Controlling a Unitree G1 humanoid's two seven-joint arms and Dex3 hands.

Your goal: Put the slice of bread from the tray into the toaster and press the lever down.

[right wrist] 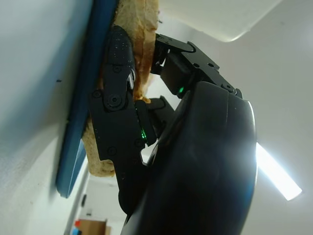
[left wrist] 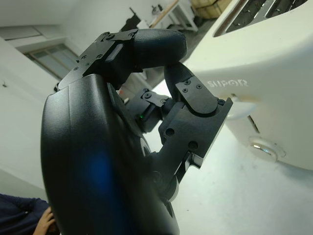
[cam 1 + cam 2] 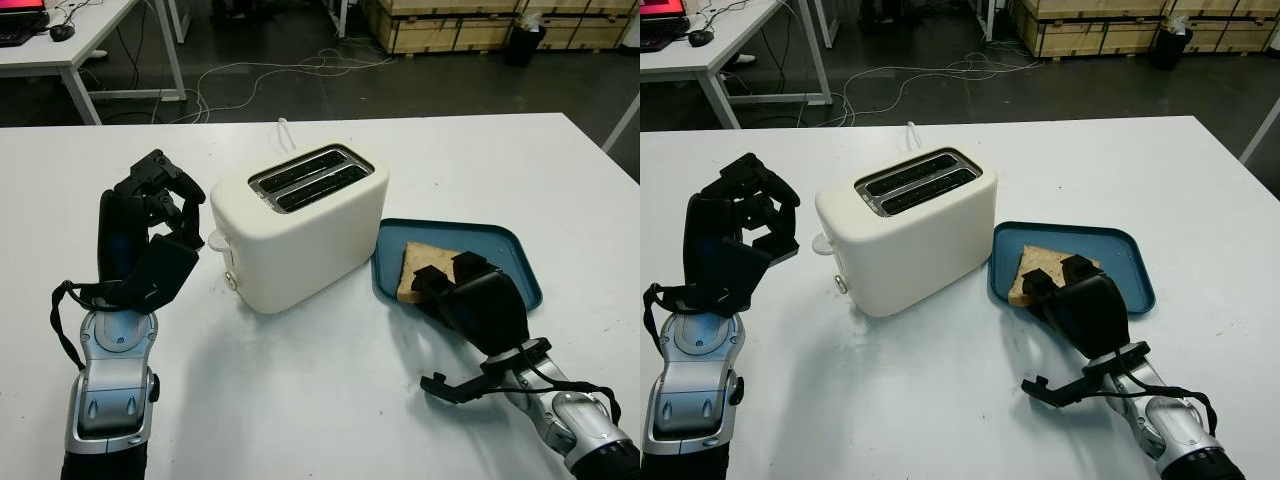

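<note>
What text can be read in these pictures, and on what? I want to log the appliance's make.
"SUPOR": on the side of the white toaster, seen past the left hand in the left wrist view.
No other readable text: none on the tray, the bread or the right hand.

White table, cream toaster stood mid-table, blue tray lay just beside it.
</note>
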